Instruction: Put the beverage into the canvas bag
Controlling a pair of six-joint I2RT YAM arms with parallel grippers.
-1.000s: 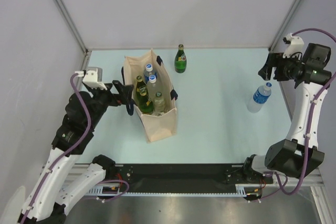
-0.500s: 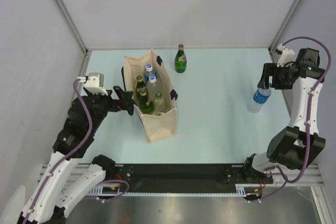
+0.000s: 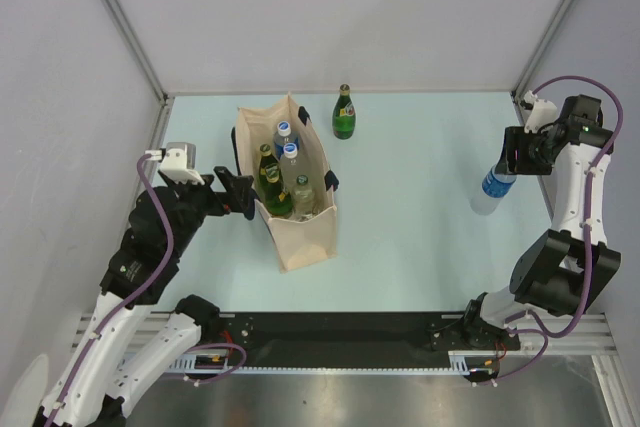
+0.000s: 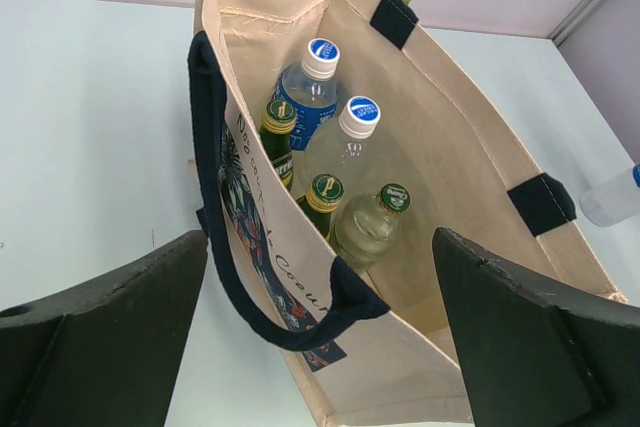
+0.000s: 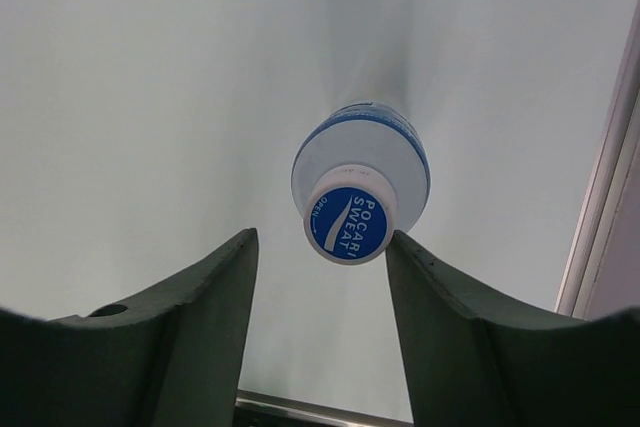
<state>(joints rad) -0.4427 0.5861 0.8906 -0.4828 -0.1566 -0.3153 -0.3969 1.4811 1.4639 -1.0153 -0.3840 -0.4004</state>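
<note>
The beige canvas bag (image 3: 298, 215) with navy handles (image 4: 212, 187) stands upright left of centre and holds several bottles (image 4: 340, 152). My left gripper (image 3: 238, 193) is open beside the bag's left side, its fingers (image 4: 110, 332) spread either side of the near handle and touching nothing. A clear Pocari Sweat bottle (image 3: 489, 191) with a blue cap (image 5: 348, 219) stands at the right. My right gripper (image 3: 512, 152) is open just above it, the cap close to the right fingertip (image 5: 405, 252). A green glass bottle (image 3: 344, 114) stands behind the bag.
The right wall's metal frame (image 5: 600, 187) runs close to the Pocari bottle. The back wall edge (image 3: 340, 93) lies just behind the green bottle. The arms' base rail (image 3: 340, 332) crosses the near edge.
My right gripper has moved from above and behind the Pocari bottle to right over its cap. My left gripper has barely moved and is still at the bag's handle.
</note>
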